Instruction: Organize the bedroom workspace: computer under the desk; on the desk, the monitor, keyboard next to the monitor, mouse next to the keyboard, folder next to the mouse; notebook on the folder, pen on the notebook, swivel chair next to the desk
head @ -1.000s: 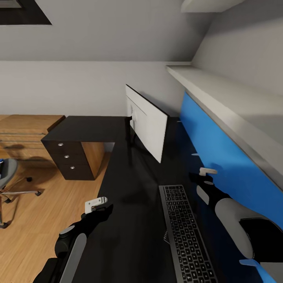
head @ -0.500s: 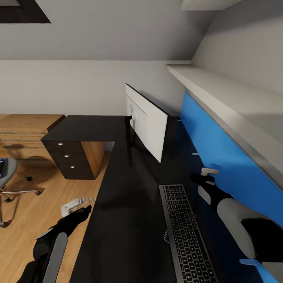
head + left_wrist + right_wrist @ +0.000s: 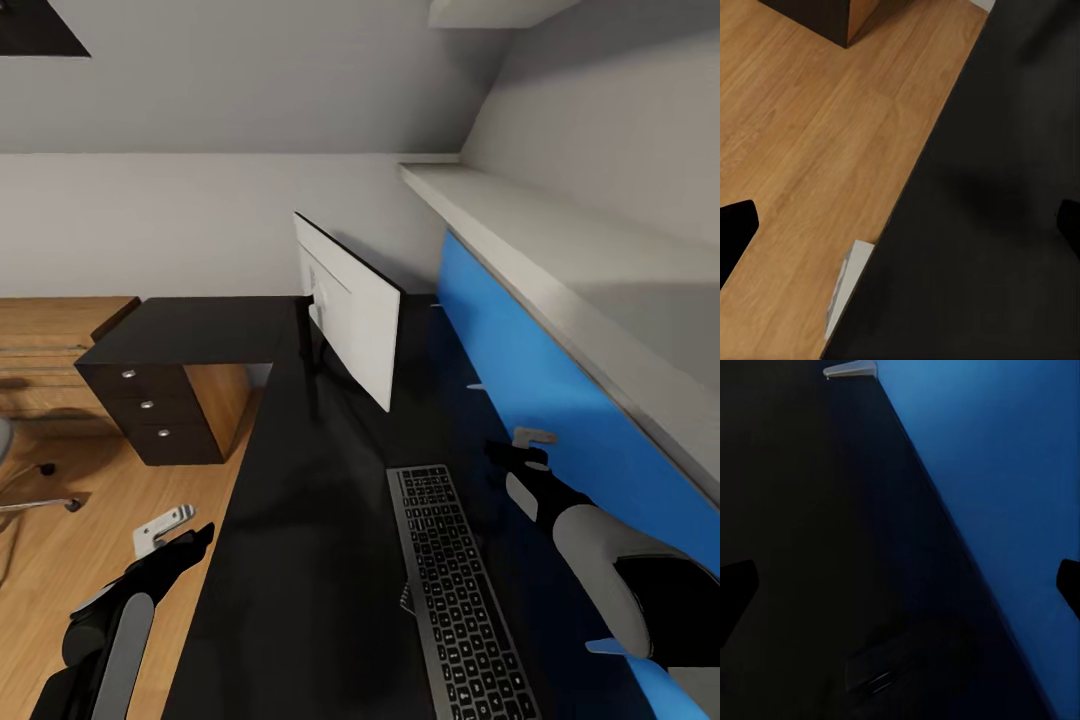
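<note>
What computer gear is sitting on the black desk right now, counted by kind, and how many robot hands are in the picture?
Monitor: 1
Keyboard: 1
Robot hands: 2, the left hand over the floor by the desk edge, the right hand over the desk
Total: 4

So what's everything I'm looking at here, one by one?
desk: one, black, L-shaped, running along the blue wall panel
monitor: one, white back with dark edge, standing on the desk toward the far end
keyboard: one, dark grey keys, lying flat on the desk nearer than the monitor
drawer unit: one, black with three round silver knobs, under the desk's far left wing
blue wall panel: one, bright blue, behind the desk
shelf: one, pale grey, above the blue panel
swivel chair: one, grey, mostly cut off at the left edge
floor: wood, light brown
left gripper: one, black fingers, over the floor beside the desk edge, open
right gripper: one, black fingers, above the desk near the blue panel, open
</note>
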Tool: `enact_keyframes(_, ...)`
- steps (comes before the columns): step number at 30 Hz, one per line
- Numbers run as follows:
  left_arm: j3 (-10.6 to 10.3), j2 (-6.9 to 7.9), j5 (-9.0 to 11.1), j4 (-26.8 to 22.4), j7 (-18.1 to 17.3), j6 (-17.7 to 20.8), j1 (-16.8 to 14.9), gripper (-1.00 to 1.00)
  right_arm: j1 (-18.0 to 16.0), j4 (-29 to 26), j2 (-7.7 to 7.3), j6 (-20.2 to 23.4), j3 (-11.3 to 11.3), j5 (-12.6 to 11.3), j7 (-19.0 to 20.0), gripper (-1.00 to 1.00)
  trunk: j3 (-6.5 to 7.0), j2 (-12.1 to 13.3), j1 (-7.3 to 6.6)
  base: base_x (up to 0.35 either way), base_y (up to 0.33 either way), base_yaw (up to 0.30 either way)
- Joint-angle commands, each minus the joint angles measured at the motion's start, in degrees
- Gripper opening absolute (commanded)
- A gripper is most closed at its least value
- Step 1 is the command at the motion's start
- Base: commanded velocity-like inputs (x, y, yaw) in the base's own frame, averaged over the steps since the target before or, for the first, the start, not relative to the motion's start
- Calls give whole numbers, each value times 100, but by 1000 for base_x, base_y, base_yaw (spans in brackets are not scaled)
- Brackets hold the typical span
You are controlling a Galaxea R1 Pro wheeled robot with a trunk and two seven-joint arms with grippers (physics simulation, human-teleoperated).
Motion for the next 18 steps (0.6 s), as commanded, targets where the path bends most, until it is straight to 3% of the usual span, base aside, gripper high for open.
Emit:
enact_keyframes(1, 7, -5, 63, -9, 38, 22, -4, 100, -5, 7, -1, -21, 49, -62, -19, 100, -6, -5, 1, 0, 0, -18)
enact_keyframes(18, 9, 9, 410, -12, 17, 7, -8, 100, -5, 2, -7, -21, 49, -61, -10, 100, -6, -5, 1, 0, 0, -3)
